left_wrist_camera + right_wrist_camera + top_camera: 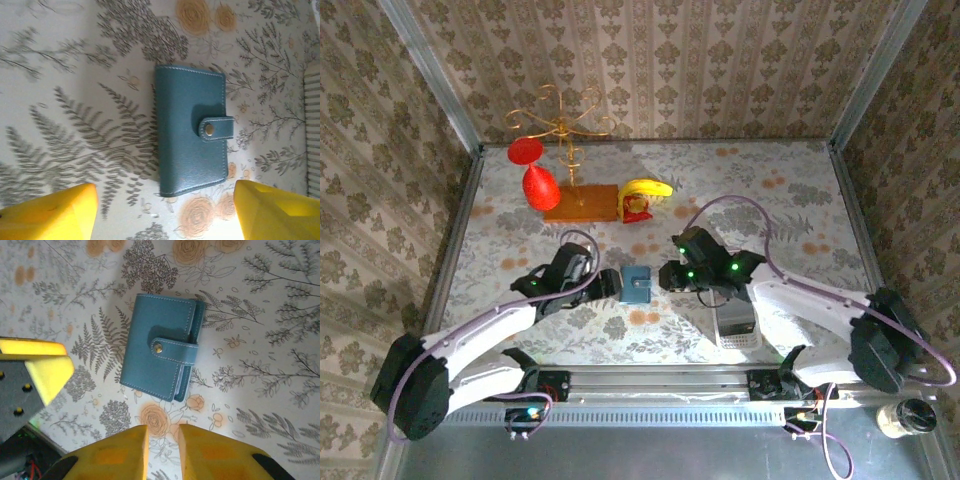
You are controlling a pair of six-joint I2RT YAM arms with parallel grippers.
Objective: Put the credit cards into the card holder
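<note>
Between the two arms, near the middle of the counter [800, 200], the card holder [638, 284] lies flat and closed. It is a small, roughly rectangular teal wallet with a fine leather-like grain, a line of stitching round its edge, and a rounded strap fastened across the front by a brass-coloured stud. From the right wrist, thin pale layers show at its open side between the covers. The left hand [165, 200] sits just beside it, its blocky yellow fingers [50, 215] spread wide apart with nothing clamped between them. The right hand [162, 440] faces it from the other side, its smooth yellow fingers [120, 452] drawn almost together, with only a thin slit between them and nothing in it. A white slotted basket sits apart from the wallet, nearer the arms' bases and partly under the right arm, with something grey in it. A matt covering printed with grey ferns and orange roses spreads over the counter. At the far side are a curly gold wire stand [560, 120] on a flat wooden base [582, 203] and a banana [648, 188].
</note>
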